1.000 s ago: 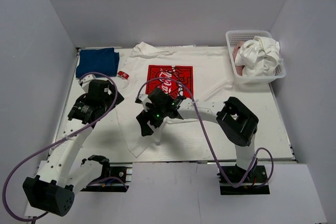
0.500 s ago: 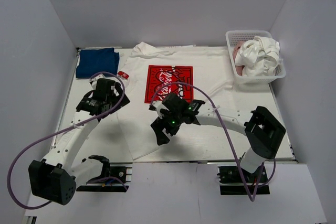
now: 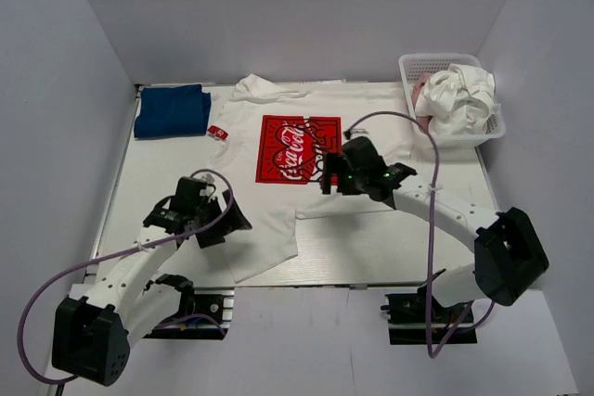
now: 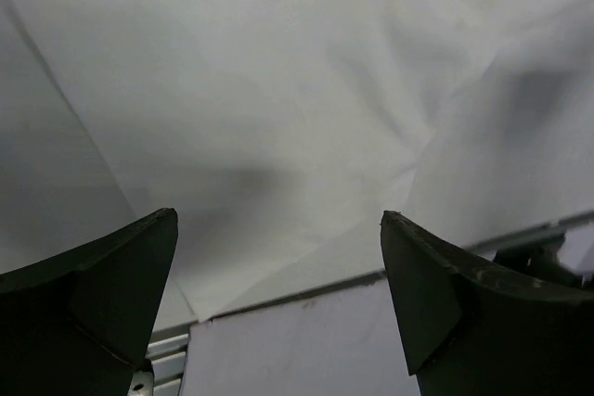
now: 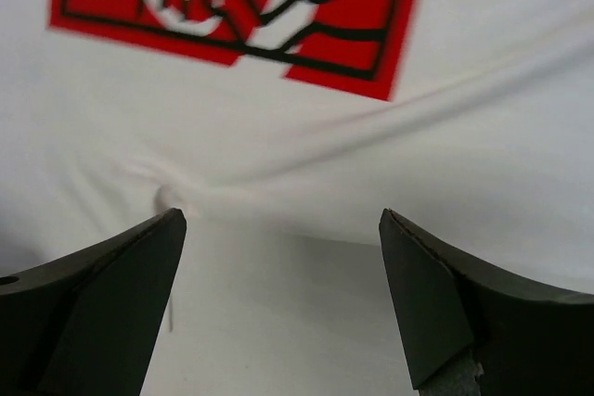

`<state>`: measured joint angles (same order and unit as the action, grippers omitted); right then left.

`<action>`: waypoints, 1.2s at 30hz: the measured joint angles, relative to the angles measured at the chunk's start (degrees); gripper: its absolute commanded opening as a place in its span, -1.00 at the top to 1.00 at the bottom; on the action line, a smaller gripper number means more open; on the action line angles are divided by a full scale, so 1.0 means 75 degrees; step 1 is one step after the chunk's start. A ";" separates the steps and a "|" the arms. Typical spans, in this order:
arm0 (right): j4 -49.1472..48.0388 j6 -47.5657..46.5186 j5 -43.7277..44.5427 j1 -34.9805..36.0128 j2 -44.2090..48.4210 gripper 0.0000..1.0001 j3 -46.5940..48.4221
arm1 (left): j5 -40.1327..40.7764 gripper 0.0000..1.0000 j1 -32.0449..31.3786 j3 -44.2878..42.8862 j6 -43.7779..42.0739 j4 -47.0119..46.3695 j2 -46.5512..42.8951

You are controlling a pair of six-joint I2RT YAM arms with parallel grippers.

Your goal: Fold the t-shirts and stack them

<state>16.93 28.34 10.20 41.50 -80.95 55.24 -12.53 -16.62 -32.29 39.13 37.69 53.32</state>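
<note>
Jaws wide on both sides, nothing gripped: left end effector over the near-left sleeve of the white Coca-Cola t-shirt, spread on the surface; right end effector just below its red print, held above the cloth. Blue t-shirt folded far-left.

Two white-linked, black-jointed machines: the left arm and right arm each trail a purple cable looping back from the left tool and right tool, both black with dark wedge-shaped fingers.
</note>
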 measured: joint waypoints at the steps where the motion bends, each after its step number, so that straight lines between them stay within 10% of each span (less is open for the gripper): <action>1: 0.0015 0.0207 0.0099 -0.0256 0.0087 -0.81 -0.0152 | -0.0341 -1.00 0.0000 0.0268 -0.0015 -0.0067 -0.0003; 9: 0.0370 0.1408 0.0667 -0.2037 0.1661 -0.81 -0.1655 | -0.1655 -1.00 -0.0093 0.0825 -0.0035 0.0414 0.0953; 25: 0.0131 0.1725 0.0248 -0.3430 0.1920 -0.81 -0.2142 | -0.0283 -1.00 -0.0306 0.0032 0.0382 0.2352 0.0930; 34: 0.0417 0.2308 0.0828 -0.4179 0.3535 -0.81 -0.2836 | -0.0676 -0.69 -0.0825 0.0417 0.0790 0.1174 0.1845; 36: 0.0545 0.2352 0.1043 -0.4304 0.3832 -0.81 -0.2841 | -0.0807 -0.32 -0.0976 0.0428 0.0880 0.1087 0.1970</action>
<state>21.02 45.98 18.02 9.21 -52.21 33.93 -18.59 -23.94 -29.08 45.74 45.84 68.10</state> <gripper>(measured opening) 0.905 0.771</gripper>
